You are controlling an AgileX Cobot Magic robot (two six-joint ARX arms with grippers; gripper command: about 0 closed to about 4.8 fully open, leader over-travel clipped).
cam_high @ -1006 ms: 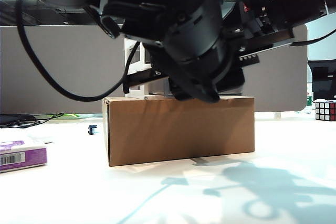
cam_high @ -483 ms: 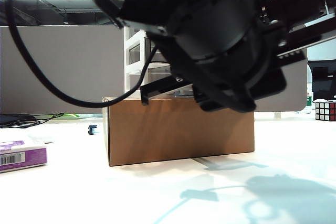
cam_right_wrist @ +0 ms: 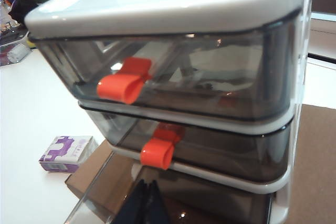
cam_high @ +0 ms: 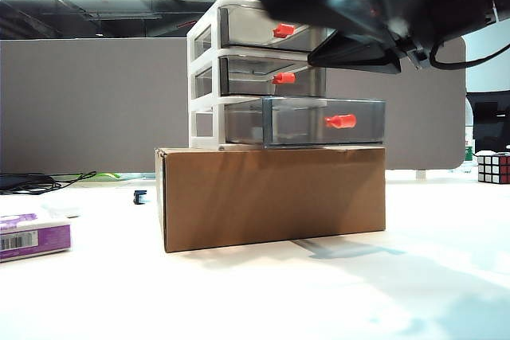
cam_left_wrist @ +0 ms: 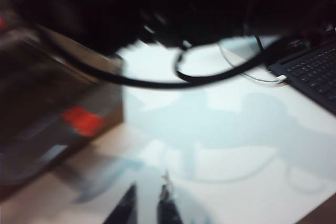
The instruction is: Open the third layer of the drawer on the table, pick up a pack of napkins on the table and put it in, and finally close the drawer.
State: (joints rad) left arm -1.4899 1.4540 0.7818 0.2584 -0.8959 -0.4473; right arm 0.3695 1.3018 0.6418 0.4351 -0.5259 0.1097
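Since a second ago our left arm has swung up and off the front of the drawer [cam_high: 239, 77], which it was blocking; we now see the whole cabinet, with only dark arm parts across the upper part of the exterior view. The third layer [cam_high: 319, 121] stands pulled out past the two drawers above it, its red-orange knob [cam_high: 341, 122] facing forward and to the right of the cabinet. We judge the opening step done.

The cabinet sits on a brown cardboard box [cam_high: 271, 197], which raises the open tray so a pack can be dropped in from above. The tray's long axis runs level, out from the cabinet front.

The left gripper [cam_left_wrist: 146, 203] hangs over the table [cam_left_wrist: 220, 145] just beside the box; the wrist picture is blurred, but its fingertips [cam_left_wrist: 126, 205] show a narrow gap between them, holding nothing. The right gripper [cam_right_wrist: 146, 203] waits close in front of the cabinet, just above the open tray, its fingers pressed together and empty. We think it is parked there to leave the left side free.

The pack of napkins [cam_high: 32, 235] lies flat on the table well to the left of the box, barcode label toward the camera. Its long axis lies about level across the exterior view, roughly along the box front. It is untouched, so we judge fetching it to be next.
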